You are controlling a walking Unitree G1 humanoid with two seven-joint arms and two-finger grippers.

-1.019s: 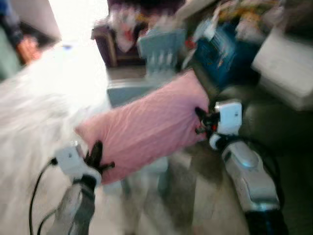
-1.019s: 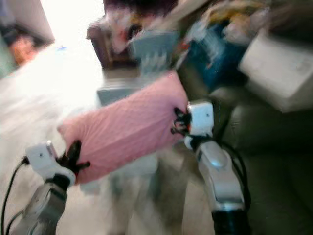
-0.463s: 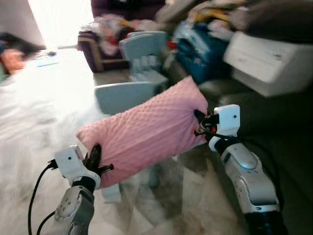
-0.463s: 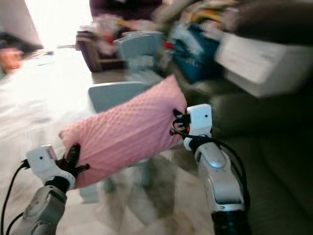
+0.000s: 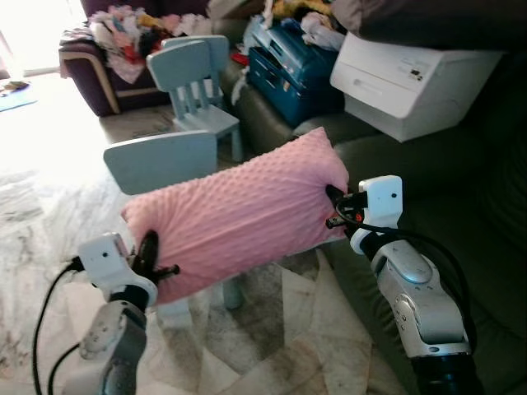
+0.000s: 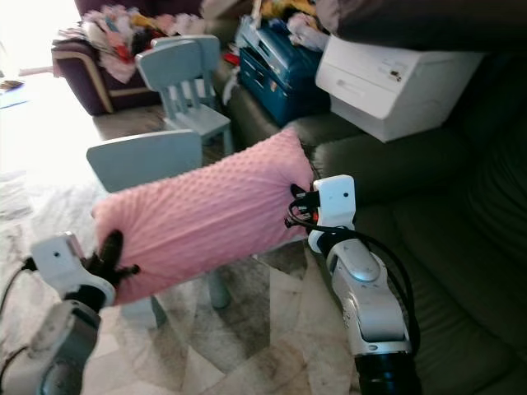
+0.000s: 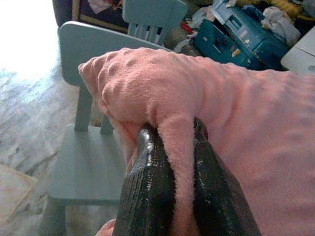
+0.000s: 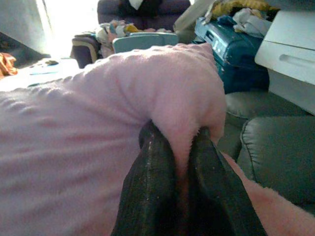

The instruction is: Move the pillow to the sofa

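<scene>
The pink pillow [image 5: 239, 218] hangs in the air between the two grippers, stretched lengthwise and tilted, its right end higher. The left gripper [image 7: 173, 140] is clamped on a fold of fabric at the pillow's lower left end, its two black fingers [image 7: 150, 187] pinching the plush between them. The right gripper [image 8: 177, 135] is clamped the same way on the upper right corner, with fabric bulging over its fingertips. Just beyond the left gripper, behind and under the pillow, stands a pale blue chair [image 5: 160, 160]; a second blue chair [image 5: 193, 74] stands farther off. To the outer side of the right gripper and below it lies the dark sofa [image 6: 445, 230], near the pillow's right end but not touching it. Beyond the right gripper a white box [image 5: 408, 78] and a blue case [image 5: 292, 74] rest on the sofa's far end. Marble floor [image 5: 49, 206] lies under the left gripper.
</scene>
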